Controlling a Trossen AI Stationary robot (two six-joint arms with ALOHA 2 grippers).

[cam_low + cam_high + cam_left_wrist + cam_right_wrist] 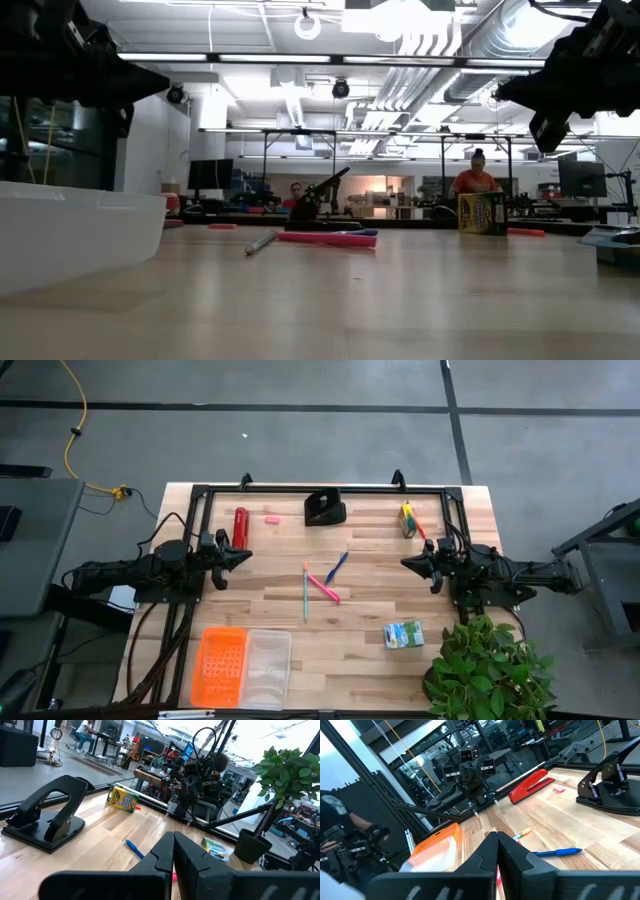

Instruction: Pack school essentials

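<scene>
We see both grippers with their jaws pressed fully together, holding nothing and touching nothing, raised above the desk. The left gripper and the right gripper point toward each other across the middle of the desk. Between the two sets of jaws lie the blue pen, the pink pen and the thin green pencil, well apart from either tip. The crayon box stands just behind the right jaws, with a red pen beside it. The small green-and-white box lies to the near side of the right jaws. Beyond the left jaws sit the tiny pink eraser and the red stapler. The black hole punch stands at the far edge, and the orange lid and clear bin rest near the left arm.
</scene>
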